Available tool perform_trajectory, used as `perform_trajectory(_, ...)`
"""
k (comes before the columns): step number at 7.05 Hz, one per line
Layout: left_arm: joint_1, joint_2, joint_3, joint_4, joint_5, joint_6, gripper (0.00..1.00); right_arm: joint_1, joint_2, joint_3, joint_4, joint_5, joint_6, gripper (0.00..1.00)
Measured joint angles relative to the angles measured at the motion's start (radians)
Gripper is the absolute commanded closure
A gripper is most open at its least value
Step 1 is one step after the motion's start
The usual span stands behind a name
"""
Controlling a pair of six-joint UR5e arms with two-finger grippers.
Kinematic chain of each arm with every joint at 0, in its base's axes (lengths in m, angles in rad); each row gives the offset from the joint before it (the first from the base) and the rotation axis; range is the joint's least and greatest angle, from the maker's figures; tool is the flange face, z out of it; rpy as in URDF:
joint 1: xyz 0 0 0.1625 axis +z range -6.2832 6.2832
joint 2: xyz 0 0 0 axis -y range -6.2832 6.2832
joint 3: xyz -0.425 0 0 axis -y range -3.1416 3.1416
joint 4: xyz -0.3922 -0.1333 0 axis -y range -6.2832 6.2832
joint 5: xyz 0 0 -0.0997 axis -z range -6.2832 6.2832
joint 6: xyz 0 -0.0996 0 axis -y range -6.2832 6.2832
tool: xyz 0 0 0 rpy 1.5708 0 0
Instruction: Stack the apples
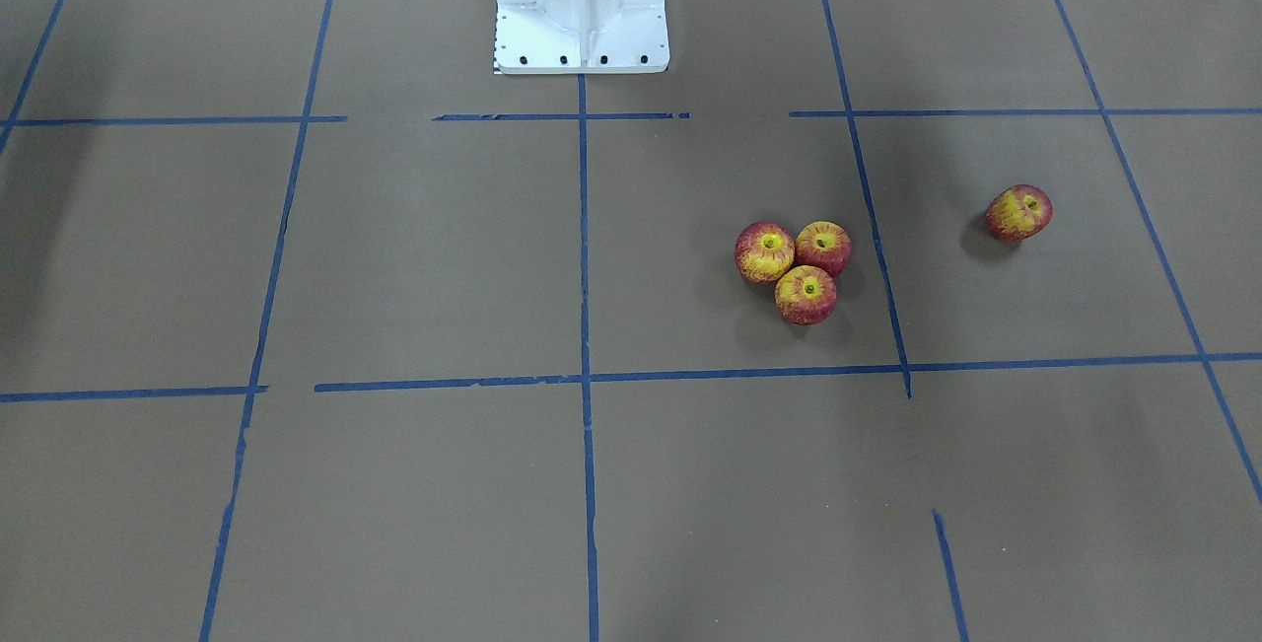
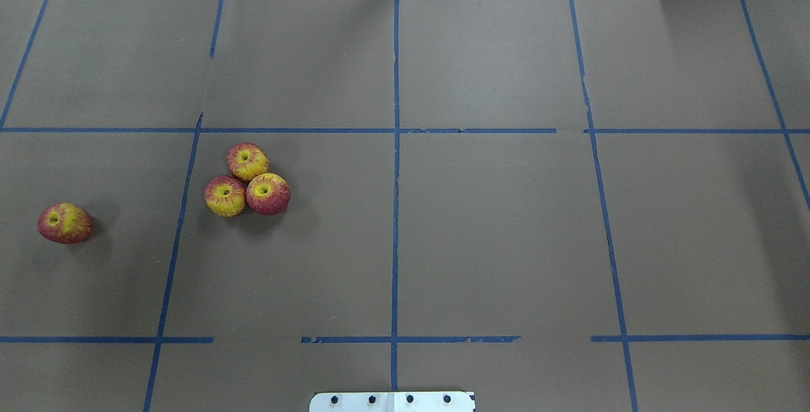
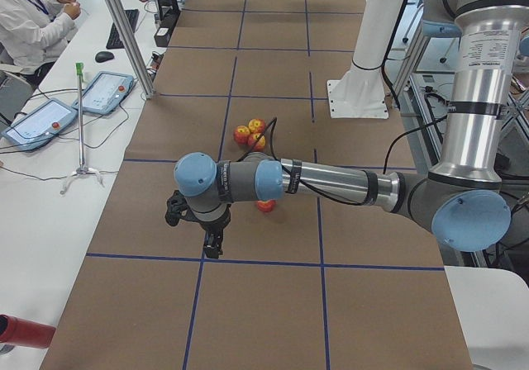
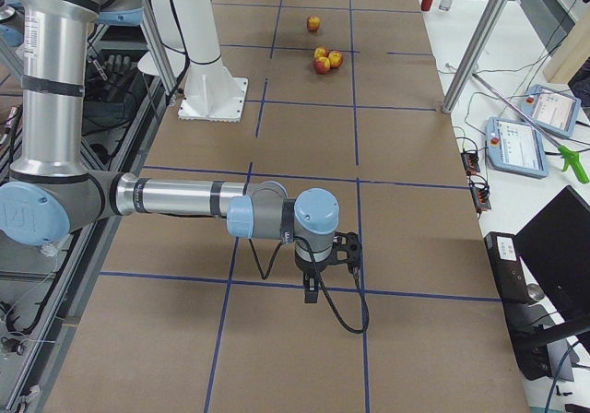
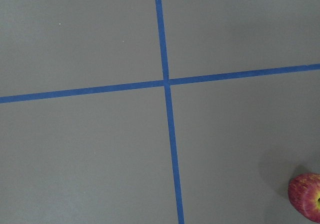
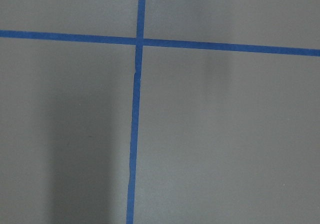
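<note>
Front-facing view: three apples sit touching in a tight triangle, the three-apple cluster [image 1: 799, 267], stem dimples up. The lone apple [image 1: 1019, 212] lies tipped on its side well apart, between 2 and 3 o'clock from them. No arm shows here. My read: the base is built, and the step in hand is fetching that fourth apple to crown the pile.

Overhead: same story, with the lone apple at roughly 8-9 o'clock from the cluster. There's bare brown table [image 2: 506, 241] all around, and only blue tape lines [image 2: 395, 209] between the apples, so the carry path has plenty of room.

Exterior left: the left gripper [image 3: 212, 244] hangs above the table at about 8 o'clock from the lone apple, which peeks out from behind the forearm. I can't tell from here if its fingers are spread or closed.

Exterior right: the right gripper [image 4: 312, 293] hovers far from the apples, which sit near 12 o'clock. Its fingers are also impossible to judge.

Left wrist: the lone apple clips the frame at 4 o'clock, so the next move calls for shifting over it, then a gentle centred drop into the triangle's hollow. Round apples roll easily.

Right wrist: just tape and table.
</note>
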Motion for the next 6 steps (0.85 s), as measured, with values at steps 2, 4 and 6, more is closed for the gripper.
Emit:
perform_trajectory(2,-0.002,0.0,-0.022,-0.004,0.011,0.003,0.0,0.0,0.0,0.0,0.0,0.0,0.0,0.0)
perform_trajectory(4,-0.001,0.005,-0.038,-0.008,0.067,-0.01,0.0,0.0,0.0,0.0,0.0,-0.001,0.0,0.0)
perform_trajectory(6,0.024,0.015,-0.063,-0.042,0.025,-0.04,0.0,0.0,0.0,0.0,0.0,-0.001,0.0,0.0)
